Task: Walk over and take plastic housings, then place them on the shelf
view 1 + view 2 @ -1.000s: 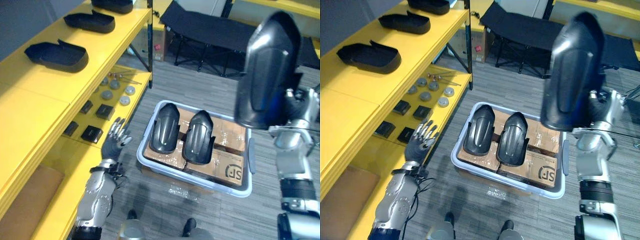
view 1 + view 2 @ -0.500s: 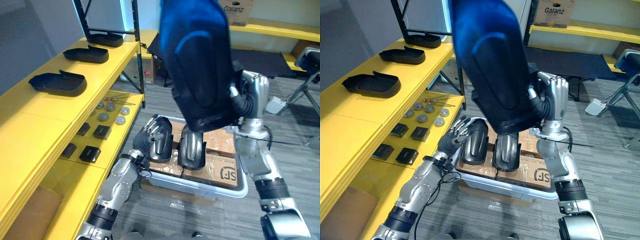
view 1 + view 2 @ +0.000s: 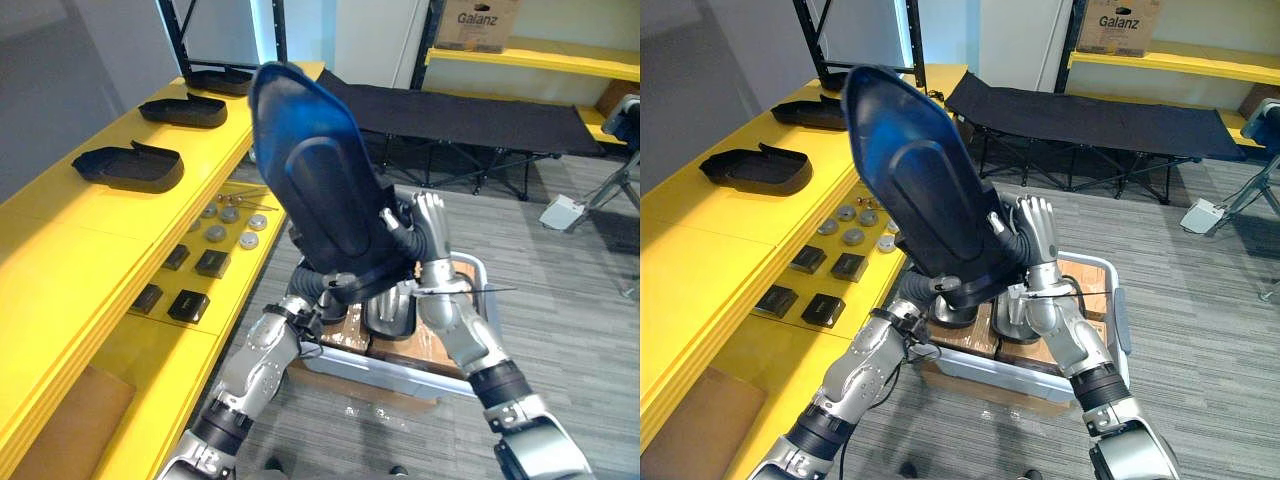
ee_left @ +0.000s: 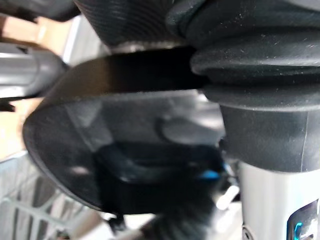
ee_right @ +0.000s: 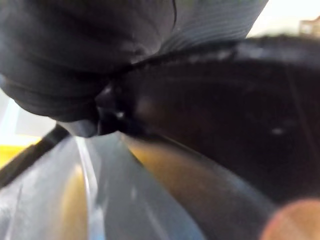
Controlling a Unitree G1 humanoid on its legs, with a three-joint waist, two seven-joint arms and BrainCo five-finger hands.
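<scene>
A large dark plastic housing (image 3: 320,200) is held up in mid-air, tilted, its upper end toward the yellow shelf (image 3: 60,235). My right hand (image 3: 432,235) grips its right edge, fingers upright behind it. At the housing's lower end sits my left hand (image 3: 322,289), its fingers hidden beneath. Below, a grey bin (image 3: 390,372) on cardboard holds two more housings (image 3: 392,312). Three housings lie on the shelf top: the nearest housing (image 3: 130,165), the middle housing (image 3: 185,108) and the far housing (image 3: 215,80).
The lower shelf level carries small black boxes (image 3: 190,305) and grey round discs (image 3: 232,225). A black folding cot (image 3: 470,120) stands behind the bin. Grey floor stretches to the right, with a white object (image 3: 562,210) on it.
The view has shifted. My right hand has carried the housing leftward, toward the shelf. My left hand has come up under the housing's lower end.
</scene>
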